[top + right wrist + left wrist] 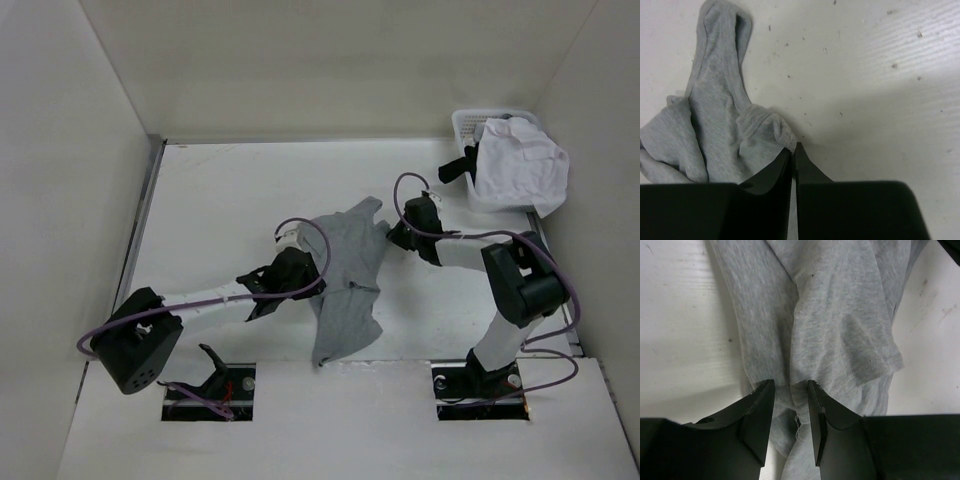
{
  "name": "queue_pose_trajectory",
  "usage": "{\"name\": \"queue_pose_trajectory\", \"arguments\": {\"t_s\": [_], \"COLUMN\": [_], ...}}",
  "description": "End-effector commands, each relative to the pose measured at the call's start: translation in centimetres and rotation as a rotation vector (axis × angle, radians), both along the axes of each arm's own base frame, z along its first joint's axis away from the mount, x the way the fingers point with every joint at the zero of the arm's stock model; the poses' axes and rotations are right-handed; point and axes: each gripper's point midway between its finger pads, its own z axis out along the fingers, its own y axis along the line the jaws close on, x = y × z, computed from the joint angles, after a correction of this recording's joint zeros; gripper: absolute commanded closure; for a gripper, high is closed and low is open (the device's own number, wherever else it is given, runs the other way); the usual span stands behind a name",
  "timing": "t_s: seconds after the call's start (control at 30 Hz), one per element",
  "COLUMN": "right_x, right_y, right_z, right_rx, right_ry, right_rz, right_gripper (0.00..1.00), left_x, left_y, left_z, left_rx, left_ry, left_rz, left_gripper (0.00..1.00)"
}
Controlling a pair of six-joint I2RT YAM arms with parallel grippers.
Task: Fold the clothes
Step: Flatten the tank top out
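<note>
The grey shirt [345, 275] lies crumpled in the middle of the table [220, 200], a long bunched strip running from just above centre of the top view down toward the arm bases. Both arms are on it.

The left gripper [790, 390] sits at the shirt's left edge. Its jaws stand apart and straddle a gathered fold of cloth, with a sleeve hem spreading off to the right in the wrist view. I can't tell whether they actually press the fold.

The right gripper [792, 150] is at the shirt's upper right corner. Its jaws are drawn together, only a sliver between them, the tips right against a puckered hem. Whether any cloth is nipped I can't make out.

In the upper right corner a basket [462, 122] holds a white shirt [520, 165], well apart from the grey one.
</note>
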Motion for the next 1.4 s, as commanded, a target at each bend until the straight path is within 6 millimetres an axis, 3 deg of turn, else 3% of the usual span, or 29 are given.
{"name": "queue_pose_trajectory", "arguments": {"t_s": [0.0,0.3,0.43,0.7,0.93,1.37], "right_x": [2.8,5.4,5.3,4.9,4.5,4.4], "right_y": [0.6,0.3,0.6,0.7,0.8,0.9], "right_z": [2.3,3.3,3.0,2.9,3.6,3.5], "right_rx": [0.028,0.035,0.029,0.032,0.050,0.065], "right_ry": [-0.084,-0.133,-0.128,-0.135,-0.150,-0.150], "right_rz": [-0.022,-0.040,-0.018,-0.006,0.005,0.009], "right_gripper": [0.94,0.96,0.95,0.94,0.94,0.94], "left_x": [-0.8,-2.1,-2.3,-2.4,-2.2,-1.6], "left_y": [-0.6,-2.3,-2.1,-2.7,-2.9,-2.9], "left_z": [0.8,1.4,1.4,3.6,1.9,1.5], "left_rx": [-0.079,-0.227,-0.255,-0.335,-0.290,-0.280], "left_ry": [0.022,0.052,0.059,0.013,0.039,0.027], "left_rz": [0.002,-0.012,0.017,0.043,0.059,0.082], "left_gripper": [0.69,0.69,0.71,0.74,0.74,0.75]}}
